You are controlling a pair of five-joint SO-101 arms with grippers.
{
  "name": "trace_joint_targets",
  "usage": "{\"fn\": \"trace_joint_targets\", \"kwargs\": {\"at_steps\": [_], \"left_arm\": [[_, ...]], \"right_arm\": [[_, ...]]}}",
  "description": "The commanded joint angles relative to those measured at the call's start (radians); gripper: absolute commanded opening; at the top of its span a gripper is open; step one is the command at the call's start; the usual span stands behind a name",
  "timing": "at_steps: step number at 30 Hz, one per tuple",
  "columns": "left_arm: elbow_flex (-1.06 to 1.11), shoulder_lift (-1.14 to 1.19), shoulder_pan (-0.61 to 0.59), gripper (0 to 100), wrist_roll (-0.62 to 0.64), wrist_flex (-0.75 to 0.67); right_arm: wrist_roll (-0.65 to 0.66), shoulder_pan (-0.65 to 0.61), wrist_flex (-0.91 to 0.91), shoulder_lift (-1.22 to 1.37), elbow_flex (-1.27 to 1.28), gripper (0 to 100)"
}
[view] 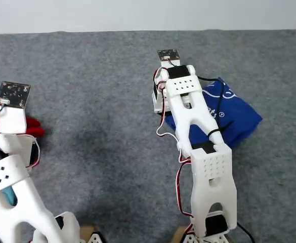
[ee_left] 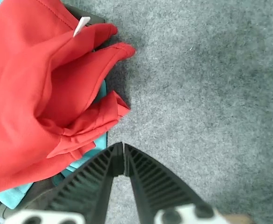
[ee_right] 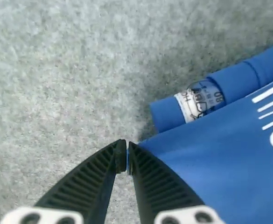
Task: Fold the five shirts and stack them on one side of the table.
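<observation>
A crumpled red shirt [ee_left: 38, 84] lies on top of a teal shirt [ee_left: 15, 196] and a dark garment [ee_left: 92, 19] at the table's left edge [view: 34, 126]. My left gripper [ee_left: 123, 154] is shut just beside this pile, its tips over the grey mat at the teal shirt's edge. A blue shirt [view: 239, 119] with white print lies bunched right of centre, partly under the right arm. One rolled part with a label [ee_right: 199, 100] sticks out. My right gripper [ee_right: 127, 157] is shut on the blue shirt's corner [ee_right: 211, 172].
The grey felt mat [view: 97, 101] covers the table, with open room between the two arms and along the far side. A pale wall edge [view: 137, 15] runs along the back.
</observation>
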Motion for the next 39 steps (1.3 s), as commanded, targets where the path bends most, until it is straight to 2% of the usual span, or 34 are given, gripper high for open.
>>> {"fn": "trace_joint_targets", "kwargs": {"at_steps": [1, 5, 7, 24, 26, 30, 39], "left_arm": [[0.001, -0.018, 0.000, 1, -0.008, -0.023], [0.002, -0.020, 0.000, 1, -0.008, -0.023], [0.002, -0.020, 0.000, 1, -0.008, -0.023], [0.004, -0.020, 0.000, 1, -0.008, -0.018], [0.004, -0.020, -0.002, 1, -0.008, -0.017], [0.004, -0.020, -0.003, 1, -0.008, -0.017], [0.004, -0.020, 0.000, 1, -0.008, -0.017]], "right_arm": [[0.032, 0.012, 0.071, -0.019, -0.107, 4.9], [0.031, 0.013, 0.193, -0.015, -0.190, 19.5], [0.031, 0.013, 0.220, -0.008, -0.226, 22.1], [0.032, 0.015, 0.110, 0.174, -0.239, 19.7], [0.032, 0.024, 0.110, 0.176, -0.239, 16.1], [0.037, 0.044, 0.108, 0.168, -0.239, 0.4], [0.040, 0.097, 0.200, 0.140, -0.405, 0.8]]}}
